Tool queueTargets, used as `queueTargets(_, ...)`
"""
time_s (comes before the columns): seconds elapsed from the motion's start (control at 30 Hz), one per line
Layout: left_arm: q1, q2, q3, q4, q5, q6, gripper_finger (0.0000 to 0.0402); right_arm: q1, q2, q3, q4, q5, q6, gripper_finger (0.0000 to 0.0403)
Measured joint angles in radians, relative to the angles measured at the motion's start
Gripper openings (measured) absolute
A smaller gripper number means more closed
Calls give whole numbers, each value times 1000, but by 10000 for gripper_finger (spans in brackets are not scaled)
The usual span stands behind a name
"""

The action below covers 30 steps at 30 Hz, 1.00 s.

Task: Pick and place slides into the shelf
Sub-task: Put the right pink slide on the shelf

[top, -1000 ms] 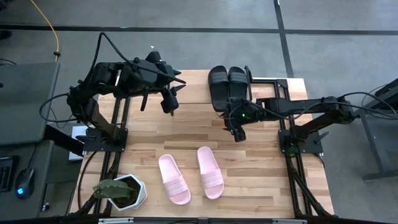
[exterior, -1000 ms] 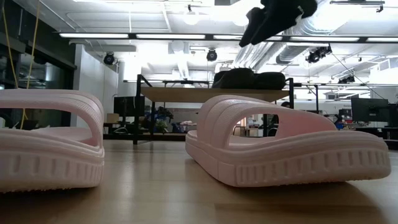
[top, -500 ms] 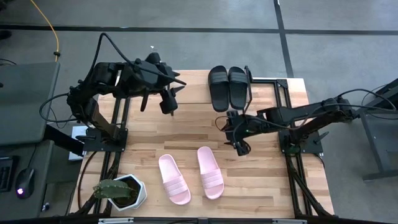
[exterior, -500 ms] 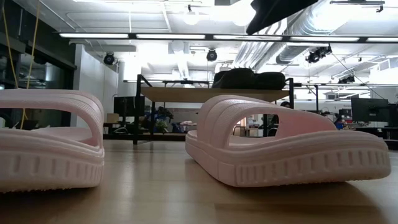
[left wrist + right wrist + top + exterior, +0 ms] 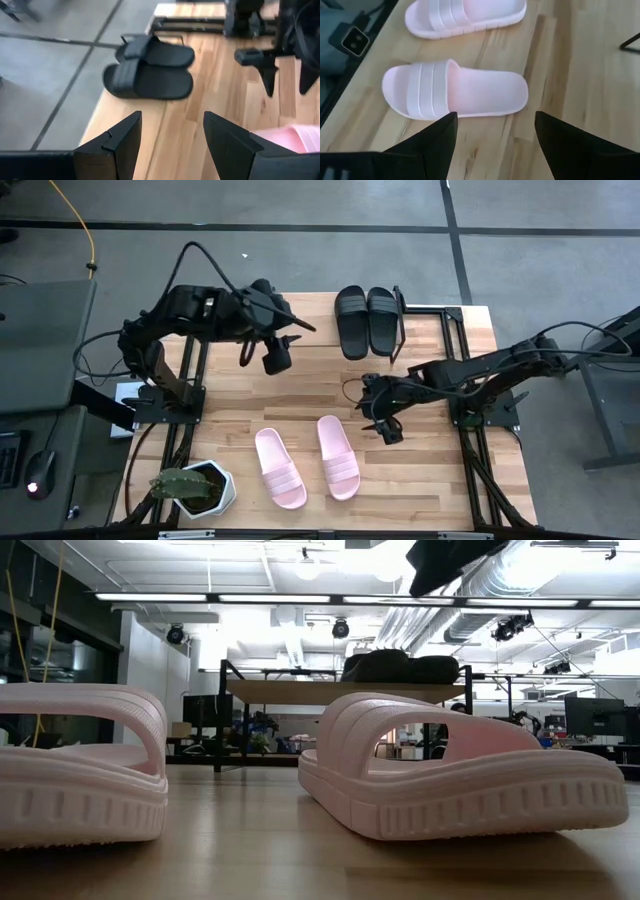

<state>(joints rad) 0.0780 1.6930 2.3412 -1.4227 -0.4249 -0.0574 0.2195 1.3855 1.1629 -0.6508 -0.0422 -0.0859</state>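
1. Pink slides (image 5: 307,461) lie side by side on the desk (image 5: 440,500), lower centre of the high frame. Right gripper (image 5: 385,423) hovers just right of them, fingers (image 5: 568,145) wide and empty; a descent off the strap could shove the nearer slide (image 5: 455,96) away.
2. Left gripper (image 5: 272,352), upper left, fingers (image 5: 231,141) wide, empty; crossing reaches risk a clash.
3. Black slides (image 5: 368,321) sit on the shelf (image 5: 350,691), top centre; adding 2 more could nudge them off.

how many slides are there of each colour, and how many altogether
Black slides: 2, one beside the other, on the shelf at the table's far edge.
Pale pink slides: 2, one beside the other, on the tabletop.
Total: 4 slides.
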Motion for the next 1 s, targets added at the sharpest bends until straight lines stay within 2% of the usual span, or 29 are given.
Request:
queueTargets(0.3, 0, 34, 0, -26, 6, 2, 200, 0, 129, -1, 5, -119, 7, 257)
queueTargets(0.67, 0, 40, 0, -50, 7, 3, 200, 0, 187, -1, 115, -263, -5, 257)
queueTargets(1.0, 0, 40, 0, -54, 7, 28, 200, -1, 260, -1, 160, -312, -2, 257)
